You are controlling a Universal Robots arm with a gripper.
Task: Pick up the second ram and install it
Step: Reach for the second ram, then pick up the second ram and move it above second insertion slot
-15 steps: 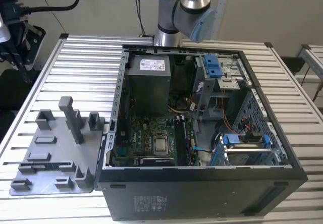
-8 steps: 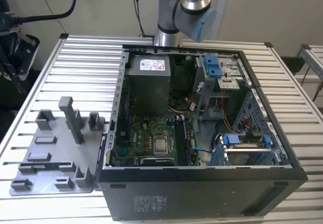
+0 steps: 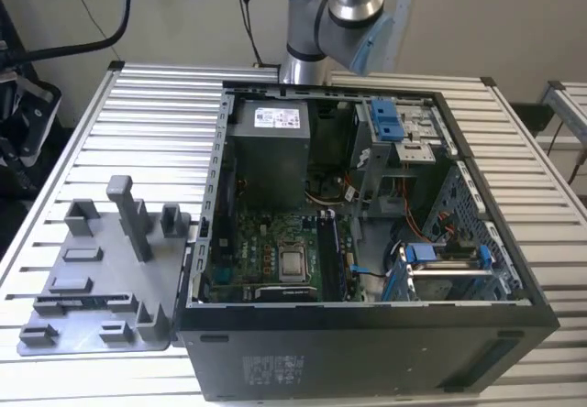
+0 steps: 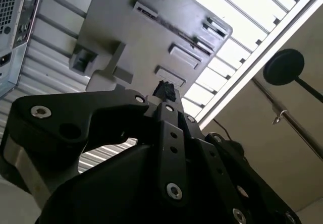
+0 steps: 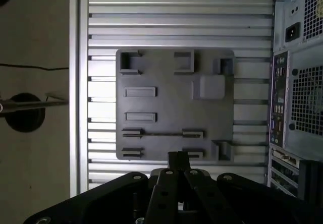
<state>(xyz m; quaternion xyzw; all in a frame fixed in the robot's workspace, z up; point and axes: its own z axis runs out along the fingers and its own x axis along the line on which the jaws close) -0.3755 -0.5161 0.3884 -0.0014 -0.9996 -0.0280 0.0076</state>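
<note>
— What sits closest to the lens?
— The black claw (image 5: 177,157), in both wrist views. Its two fingers are pressed together at the tips.

— How many of each thing?
— One arm (image 3: 321,22), one claw, one open computer case (image 3: 367,357) and one grey plastic holder (image 3: 92,283), all on one slatted metal table (image 3: 138,95). The holder lies just beside the case, on the exterior view's left. In the first wrist view it carries two flat bars and four small clips in two pairs.

— And the memory stick?
— I cannot tell for sure. A thin dark line (image 5: 162,132) runs between one pair of clips. It may be the stick on edge or just a groove.

— How is the arm posed?
— In the exterior view its grey-and-blue joint stands behind the case at the table's far side, and the tube rises out of frame. The claw hangs above the holder, well apart from it, pointing down at it. Its tips are seen against the holder's rim beside the clips.
</note>
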